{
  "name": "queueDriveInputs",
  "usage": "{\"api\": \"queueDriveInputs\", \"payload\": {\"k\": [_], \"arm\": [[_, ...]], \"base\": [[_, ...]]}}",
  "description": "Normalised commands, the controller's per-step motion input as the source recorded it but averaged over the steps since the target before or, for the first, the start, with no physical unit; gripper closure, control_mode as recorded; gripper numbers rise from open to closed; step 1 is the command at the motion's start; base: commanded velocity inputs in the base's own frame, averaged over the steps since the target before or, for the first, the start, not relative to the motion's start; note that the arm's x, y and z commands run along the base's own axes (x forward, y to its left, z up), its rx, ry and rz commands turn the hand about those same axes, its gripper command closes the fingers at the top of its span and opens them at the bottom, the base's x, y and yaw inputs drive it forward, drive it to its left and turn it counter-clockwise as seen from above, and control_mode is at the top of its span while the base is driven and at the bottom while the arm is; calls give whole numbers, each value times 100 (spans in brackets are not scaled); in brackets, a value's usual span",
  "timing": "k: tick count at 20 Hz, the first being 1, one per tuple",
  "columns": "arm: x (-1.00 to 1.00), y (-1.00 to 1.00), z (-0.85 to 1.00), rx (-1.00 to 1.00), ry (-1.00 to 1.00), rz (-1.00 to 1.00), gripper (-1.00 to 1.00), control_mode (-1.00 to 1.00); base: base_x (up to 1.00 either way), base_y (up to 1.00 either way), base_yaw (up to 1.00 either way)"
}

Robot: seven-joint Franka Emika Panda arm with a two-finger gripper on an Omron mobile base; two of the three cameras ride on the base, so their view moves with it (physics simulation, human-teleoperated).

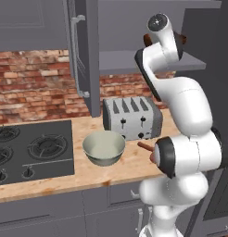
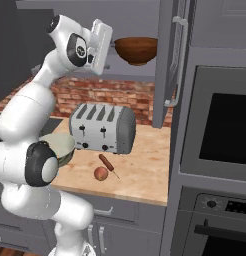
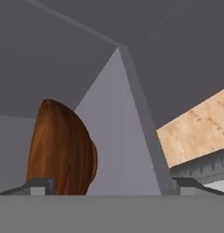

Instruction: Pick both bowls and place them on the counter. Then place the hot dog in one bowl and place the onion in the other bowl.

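Note:
The dark reddish-brown bowl (image 2: 136, 50) stands on the shelf of the open upper cabinet. My gripper (image 2: 111, 50) is raised level with it, just to its left. In the hand view the gripper (image 3: 114, 186) is open. That bowl (image 3: 63, 150) appears edge-on close ahead, by the left fingertip (image 3: 38, 185), with nothing clamped. The pale grey-green bowl (image 1: 104, 148) rests upright on the tan counter (image 1: 55, 185), in front of the toaster. The hot dog (image 2: 106, 162) and the onion (image 2: 100, 173) lie side by side on the counter (image 2: 140, 170).
A silver toaster (image 1: 132, 118) stands against the brick wall. The black stove top (image 1: 32, 148) lies to the left. The open cabinet door (image 2: 170, 65) hangs right of the shelf. A wall oven (image 2: 220, 140) stands at the right.

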Motion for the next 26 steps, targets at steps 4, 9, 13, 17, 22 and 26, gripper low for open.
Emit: {"api": "queueDriveInputs", "payload": {"k": [4, 9, 13, 17, 22, 26], "arm": [[60, -4, 0, 0, 0, 0, -100, -100], [52, -2, -1, 0, 0, 0, -100, -100], [53, -2, 0, 0, 0, -1, -100, -100], [51, -6, -4, 0, 0, -2, -100, -100], [32, -8, -8, 0, 0, -2, -100, -100], [17, -9, -10, 0, 0, -3, -100, -100]], "base": [[0, 0, 0], [0, 0, 0], [0, 0, 0], [0, 0, 0], [0, 0, 0], [0, 0, 0]]}}
